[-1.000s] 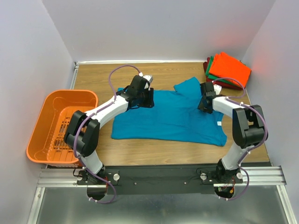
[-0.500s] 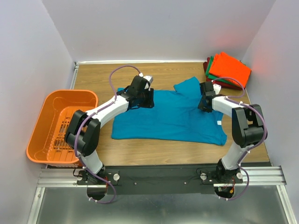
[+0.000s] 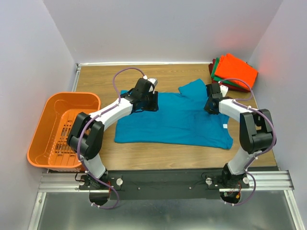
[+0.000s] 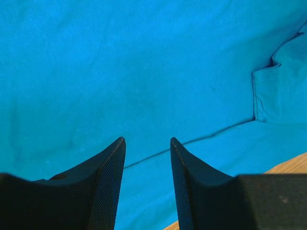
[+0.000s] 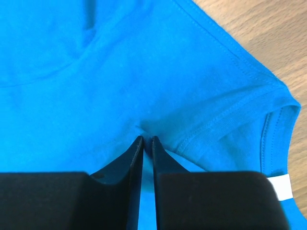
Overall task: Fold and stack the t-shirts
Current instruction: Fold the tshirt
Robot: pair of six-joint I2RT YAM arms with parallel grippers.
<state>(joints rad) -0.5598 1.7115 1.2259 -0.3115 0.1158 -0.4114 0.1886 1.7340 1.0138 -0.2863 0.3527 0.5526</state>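
- Right claw [image 5: 145, 139] has clenched, pinching a pucker of the teal t-shirt [image 3: 175, 122] near its collar.
- Left claw [image 4: 146, 140] gapes over the cloth, released.
- Shirt looks soft, light and limp — best gripped at hems.

An orange plastic basket [image 3: 42, 128] with slotted walls sits at the left end of the wooden worktop [image 3: 168, 74], partly past its edge. Pale grey walls [image 3: 168, 28] close in three sides. A metal rail [image 3: 57, 182] runs along the near edge.
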